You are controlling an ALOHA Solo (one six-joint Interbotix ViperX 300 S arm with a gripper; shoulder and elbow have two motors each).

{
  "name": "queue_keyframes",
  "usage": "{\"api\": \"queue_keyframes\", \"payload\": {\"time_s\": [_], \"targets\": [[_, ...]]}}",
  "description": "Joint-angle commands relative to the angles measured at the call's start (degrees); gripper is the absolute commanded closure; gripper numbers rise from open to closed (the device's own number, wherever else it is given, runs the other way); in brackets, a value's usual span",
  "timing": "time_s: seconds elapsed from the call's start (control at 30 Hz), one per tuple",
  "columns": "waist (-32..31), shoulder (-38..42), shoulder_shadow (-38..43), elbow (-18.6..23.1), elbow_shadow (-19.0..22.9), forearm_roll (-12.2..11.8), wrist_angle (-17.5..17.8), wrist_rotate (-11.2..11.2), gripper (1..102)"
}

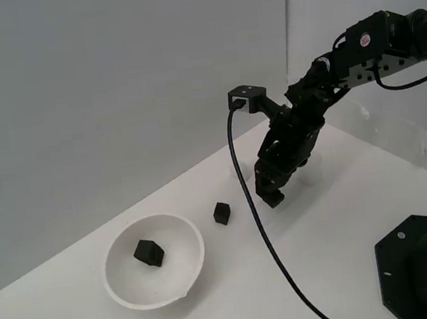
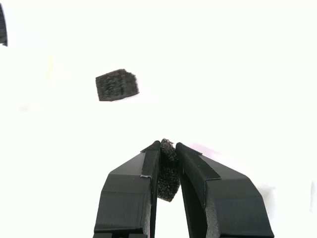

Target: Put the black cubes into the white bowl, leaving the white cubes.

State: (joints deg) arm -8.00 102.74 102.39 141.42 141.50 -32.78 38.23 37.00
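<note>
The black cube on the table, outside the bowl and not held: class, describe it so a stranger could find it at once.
Start at the white bowl, the biggest thing on the table. Just past its rim, toward the exterior view's right, a black cube sits alone on the bare surface, short of the gripper. Unlike the cube in the bowl and the cube pinched in the gripper, it touches neither.

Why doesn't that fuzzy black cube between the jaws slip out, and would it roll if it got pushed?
The black cube looks rough and spongy, so it probably grips well and squashes slightly between the jaws of the gripper. It looks small and foam-like, so it is likely very light. Its flat faces suggest it would slide or tumble once, not roll far.
</note>
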Motion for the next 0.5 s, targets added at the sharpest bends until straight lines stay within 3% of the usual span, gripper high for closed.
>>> {"api": "queue_keyframes", "payload": {"time_s": [0.0,0.47], "targets": [[-0.35,2.99,3.34,-0.70,-0.97,-0.97,1.32,-0.35,100],[-4.13,12.39,12.74,-4.83,-5.10,-1.05,5.10,-4.75,100]]}}
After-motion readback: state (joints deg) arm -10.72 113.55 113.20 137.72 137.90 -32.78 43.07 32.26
